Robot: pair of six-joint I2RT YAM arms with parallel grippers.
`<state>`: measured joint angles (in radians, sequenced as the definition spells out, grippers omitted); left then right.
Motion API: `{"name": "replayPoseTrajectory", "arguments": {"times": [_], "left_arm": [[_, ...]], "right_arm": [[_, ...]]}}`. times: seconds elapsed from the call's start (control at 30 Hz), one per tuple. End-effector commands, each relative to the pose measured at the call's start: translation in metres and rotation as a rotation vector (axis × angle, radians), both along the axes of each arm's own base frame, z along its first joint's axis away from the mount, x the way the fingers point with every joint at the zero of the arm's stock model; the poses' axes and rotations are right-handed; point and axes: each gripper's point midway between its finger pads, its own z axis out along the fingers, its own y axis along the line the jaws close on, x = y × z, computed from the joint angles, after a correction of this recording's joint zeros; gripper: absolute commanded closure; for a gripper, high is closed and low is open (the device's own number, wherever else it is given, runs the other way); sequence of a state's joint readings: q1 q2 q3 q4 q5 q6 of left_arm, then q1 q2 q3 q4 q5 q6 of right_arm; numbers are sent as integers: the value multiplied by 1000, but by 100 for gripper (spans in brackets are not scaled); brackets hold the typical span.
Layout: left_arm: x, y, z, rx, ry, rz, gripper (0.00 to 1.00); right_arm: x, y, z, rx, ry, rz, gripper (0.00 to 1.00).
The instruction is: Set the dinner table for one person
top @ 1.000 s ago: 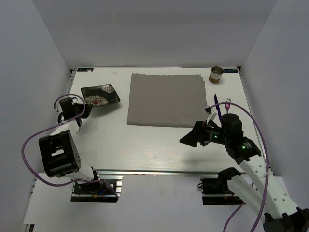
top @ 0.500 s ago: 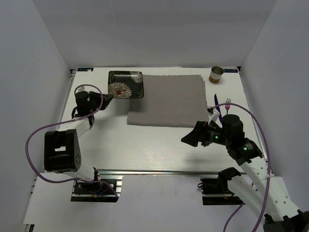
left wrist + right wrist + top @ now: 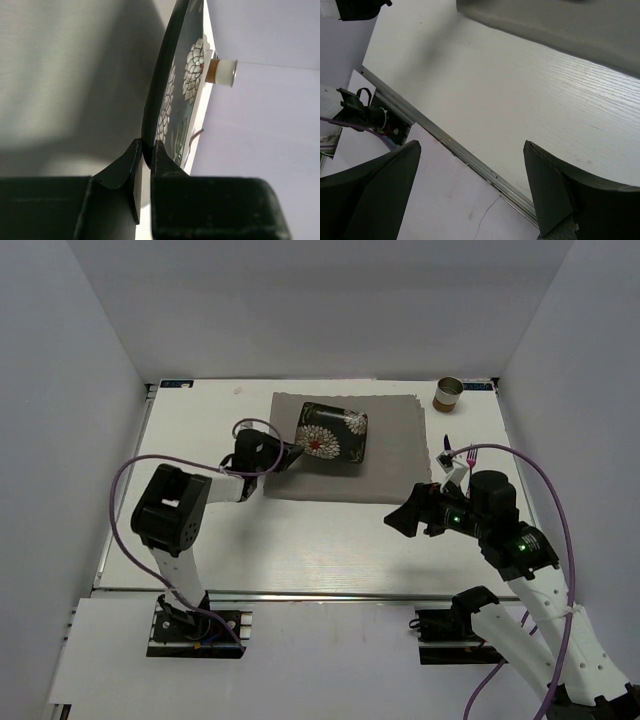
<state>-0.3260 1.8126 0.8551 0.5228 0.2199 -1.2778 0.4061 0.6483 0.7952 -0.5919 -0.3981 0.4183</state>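
Plate (image 3: 334,434) rim clenched in left tool (image 3: 146,146), right tool (image 3: 471,150) spread wide above dinner table (image 3: 520,100).

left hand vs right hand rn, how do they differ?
Grip: the left hand is shut, pinching the floral plate by its rim. The right hand is open and holds nothing.
Place: the left hand is at the grey placemat's left edge, with the plate over the cloth. The right hand hangs over bare dinner table.
Shared: both are dark, with two fingers.
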Motion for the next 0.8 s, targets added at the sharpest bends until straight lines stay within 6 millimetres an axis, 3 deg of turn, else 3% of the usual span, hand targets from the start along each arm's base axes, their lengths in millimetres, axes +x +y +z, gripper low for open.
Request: {"name": "replayPoseTrajectory", "arguments": {"times": [0.0, 0.13, 0.47, 0.77], "left_arm": [[27, -40, 107, -174, -297, 10, 100], [23, -59, 92, -191, -279, 45, 100], [18, -74, 78, -283, -268, 168, 100], [21, -71, 66, -301, -258, 223, 100]], "right_arm": [[-2, -8, 7, -29, -34, -15, 11], [-7, -11, 9, -43, -40, -15, 11], [-12, -17, 4, -79, -40, -13, 11], [-13, -19, 1, -96, -39, -9, 11]]}}
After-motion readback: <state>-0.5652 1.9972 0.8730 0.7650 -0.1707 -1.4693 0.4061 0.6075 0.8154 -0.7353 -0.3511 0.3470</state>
